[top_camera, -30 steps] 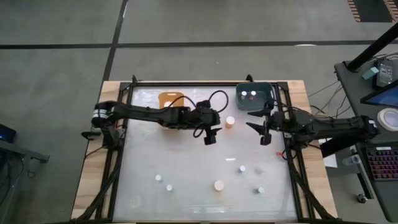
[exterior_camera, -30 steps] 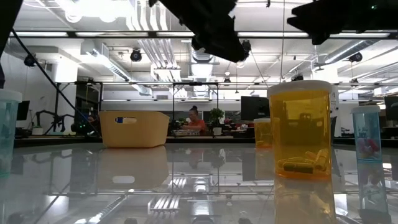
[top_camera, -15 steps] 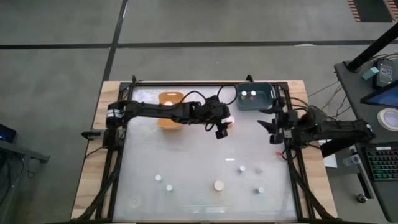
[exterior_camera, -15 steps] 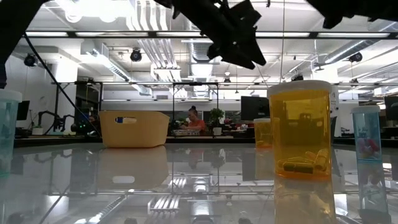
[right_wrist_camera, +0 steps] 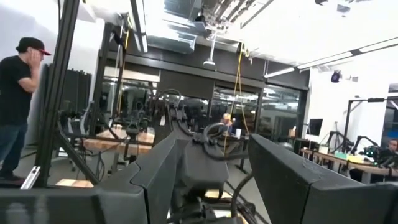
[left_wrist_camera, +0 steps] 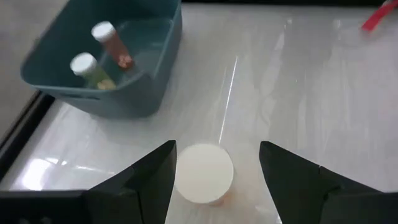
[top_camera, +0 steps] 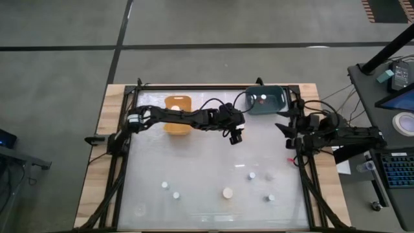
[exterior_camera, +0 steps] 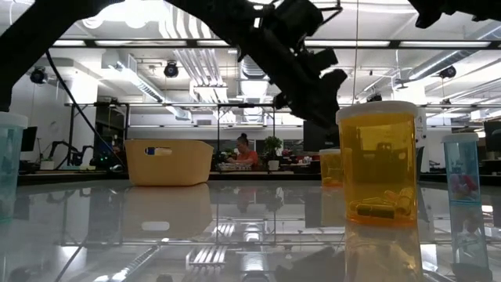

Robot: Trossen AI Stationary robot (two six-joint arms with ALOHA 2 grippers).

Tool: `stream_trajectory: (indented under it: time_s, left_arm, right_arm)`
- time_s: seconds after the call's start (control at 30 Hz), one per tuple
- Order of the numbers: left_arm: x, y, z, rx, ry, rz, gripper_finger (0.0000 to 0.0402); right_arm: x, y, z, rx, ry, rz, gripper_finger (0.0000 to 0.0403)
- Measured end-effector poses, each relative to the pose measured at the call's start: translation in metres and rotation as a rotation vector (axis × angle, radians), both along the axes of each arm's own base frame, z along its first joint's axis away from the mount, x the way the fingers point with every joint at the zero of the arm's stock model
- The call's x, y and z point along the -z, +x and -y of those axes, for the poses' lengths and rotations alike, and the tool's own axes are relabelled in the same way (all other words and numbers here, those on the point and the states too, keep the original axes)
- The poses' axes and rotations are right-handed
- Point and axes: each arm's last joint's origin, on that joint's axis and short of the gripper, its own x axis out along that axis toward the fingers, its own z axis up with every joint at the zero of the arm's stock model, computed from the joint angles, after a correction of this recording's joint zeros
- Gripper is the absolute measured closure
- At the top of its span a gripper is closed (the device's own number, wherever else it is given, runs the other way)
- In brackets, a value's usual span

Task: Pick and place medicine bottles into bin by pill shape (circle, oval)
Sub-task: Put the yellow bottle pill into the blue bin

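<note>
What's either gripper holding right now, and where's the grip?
Nothing is held. The left gripper is open, its fingers either side of a white-capped bottle beside the teal bin, not closed on it. The right gripper is open and empty at the table's right edge.

An open robotics lab: exposed ceiling ducts (exterior_camera: 196, 59), distant workbenches (right_wrist_camera: 106, 144).

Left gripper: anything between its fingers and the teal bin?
Left wrist view: the left gripper straddles a white-capped bottle; only bare table up to the teal bin.
</note>
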Motion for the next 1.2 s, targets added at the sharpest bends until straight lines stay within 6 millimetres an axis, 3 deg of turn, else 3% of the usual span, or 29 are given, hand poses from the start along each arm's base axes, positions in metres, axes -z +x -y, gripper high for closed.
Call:
stream_trajectory:
  time_s: [0.13, 0.3, 0.53, 0.67, 1.2]
  left_arm:
    - [0.013, 0.004, -0.004, -0.009, -0.003, -0.020, 0.0187]
    - [0.014, 0.004, -0.005, -0.006, 0.004, -0.019, 0.0179]
    - [0.017, 0.007, -0.008, -0.004, 0.016, 0.010, 0.0121]
    - [0.031, 0.010, -0.009, -0.005, 0.013, -0.015, 0.0101]
    - [0.049, 0.006, -0.016, -0.036, -0.009, -0.032, 0.0100]
  right_arm:
    - [0.000, 0.000, 0.000, 0.000, 0.000, -0.002, 0.0211]
    - [0.001, 0.001, 0.000, 0.001, -0.004, -0.008, 0.0211]
    - [0.001, 0.001, 0.000, 0.003, -0.006, -0.014, 0.0211]
    - [0.001, 0.001, 0.000, 0.003, -0.006, -0.014, 0.0211]
    - [0.002, 0.001, 0.000, 0.006, -0.012, -0.022, 0.0211]
